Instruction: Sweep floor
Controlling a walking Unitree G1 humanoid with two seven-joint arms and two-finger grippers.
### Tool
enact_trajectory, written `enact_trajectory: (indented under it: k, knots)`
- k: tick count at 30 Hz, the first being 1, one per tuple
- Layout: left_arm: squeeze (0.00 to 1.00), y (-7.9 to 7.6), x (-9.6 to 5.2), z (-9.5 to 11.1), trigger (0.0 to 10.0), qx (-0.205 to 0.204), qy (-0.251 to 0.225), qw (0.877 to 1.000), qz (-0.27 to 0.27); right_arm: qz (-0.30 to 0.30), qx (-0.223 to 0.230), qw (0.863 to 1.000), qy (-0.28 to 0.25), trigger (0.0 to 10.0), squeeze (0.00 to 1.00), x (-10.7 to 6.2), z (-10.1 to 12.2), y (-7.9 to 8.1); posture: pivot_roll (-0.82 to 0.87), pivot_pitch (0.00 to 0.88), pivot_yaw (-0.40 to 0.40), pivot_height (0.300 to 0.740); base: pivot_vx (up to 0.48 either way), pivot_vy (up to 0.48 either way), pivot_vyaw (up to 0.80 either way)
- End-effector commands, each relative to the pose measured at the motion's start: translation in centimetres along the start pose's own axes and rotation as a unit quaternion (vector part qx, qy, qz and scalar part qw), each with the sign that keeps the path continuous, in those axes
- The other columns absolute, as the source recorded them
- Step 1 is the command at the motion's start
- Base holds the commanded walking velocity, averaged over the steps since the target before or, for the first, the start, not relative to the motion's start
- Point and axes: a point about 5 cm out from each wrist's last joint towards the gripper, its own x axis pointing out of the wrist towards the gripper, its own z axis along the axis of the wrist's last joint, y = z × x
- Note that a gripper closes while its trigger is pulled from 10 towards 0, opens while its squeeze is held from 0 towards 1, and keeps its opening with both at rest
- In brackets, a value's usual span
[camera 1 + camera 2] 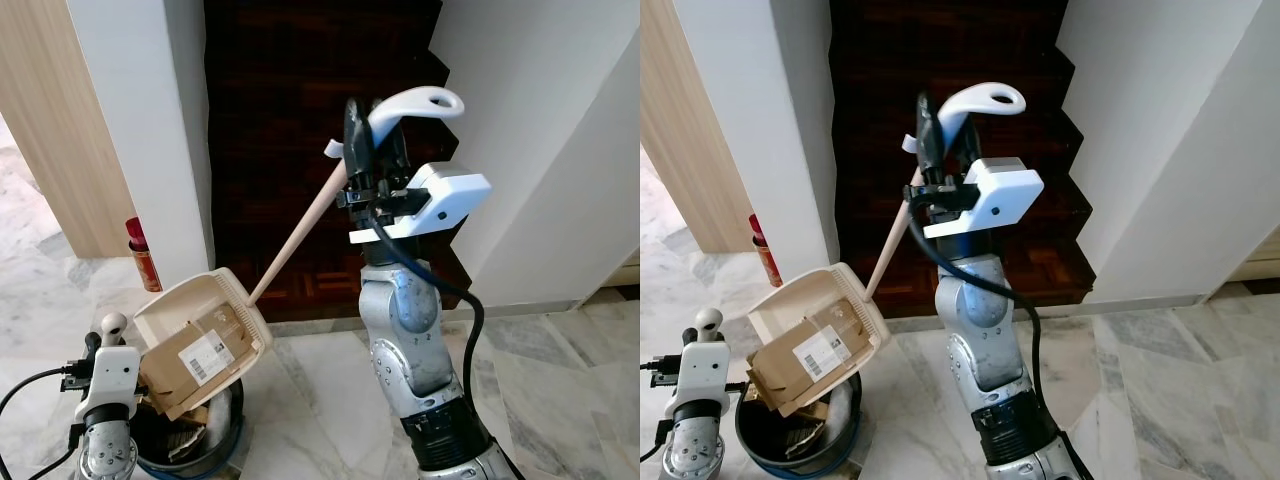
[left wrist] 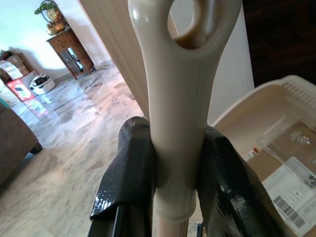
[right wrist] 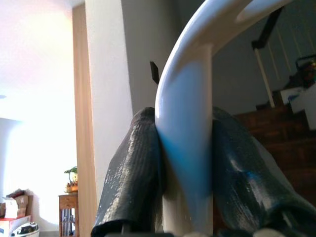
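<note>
Right gripper [image 1: 372, 150] clamps the dustpan handle [image 1: 300, 230]; dustpan [image 1: 200, 320] tips cardboard [image 1: 200, 360] over a bin [image 1: 215, 445]. Left gripper [image 2: 173, 163] clasps a beige handle [image 2: 180, 98], possibly a broom's; stairs [image 1: 300, 120] behind the right gripper.

We see a cream plastic dustpan [image 1: 200, 310] with a smooth, slightly glossy look, on a pale wooden stick [image 1: 300, 232]. The package [image 1: 200, 362] in it is matt brown cardboard with a white paper label. The bin [image 1: 215, 440] below looks like dark plastic. The floor [image 1: 560, 370] is polished marble; the stairs [image 1: 300, 120] are dark wood.
</note>
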Motion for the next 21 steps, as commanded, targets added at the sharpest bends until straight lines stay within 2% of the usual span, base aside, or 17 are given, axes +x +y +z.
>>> enact_trajectory:
  k: [1, 4, 12, 21]
  knots:
    - [0.00, -0.1, 0.4, 0.6, 10.0, 0.003, -0.016, 1.000, -0.005, 0.003, 0.029, 0.996, -0.089, 10.0, 0.00, 1.3, 2.9, 1.6, 0.13, 0.000, -0.069, 0.740, 0.000, 0.000, 0.00]
    - [0.00, -0.1, 0.5, 0.6, 10.0, 0.003, -0.016, 1.000, -0.005, 0.006, 0.027, 0.995, -0.096, 10.0, 0.00, 1.2, 3.3, 1.7, 0.13, 0.000, -0.068, 0.740, 0.000, 0.000, 0.00]
    - [0.00, 0.0, 0.6, 0.7, 10.0, 0.005, -0.019, 1.000, -0.004, 0.017, -0.020, 0.991, -0.134, 10.0, 0.00, 0.9, 4.5, 2.0, 0.14, 0.000, -0.062, 0.740, 0.000, 0.000, 0.00]
    - [0.00, 0.1, 0.7, 0.7, 10.0, 0.005, -0.020, 1.000, -0.005, 0.045, -0.039, 0.989, -0.138, 10.0, 0.00, -0.1, 4.9, 2.8, 0.13, 0.000, -0.061, 0.740, 0.000, 0.000, 0.00]
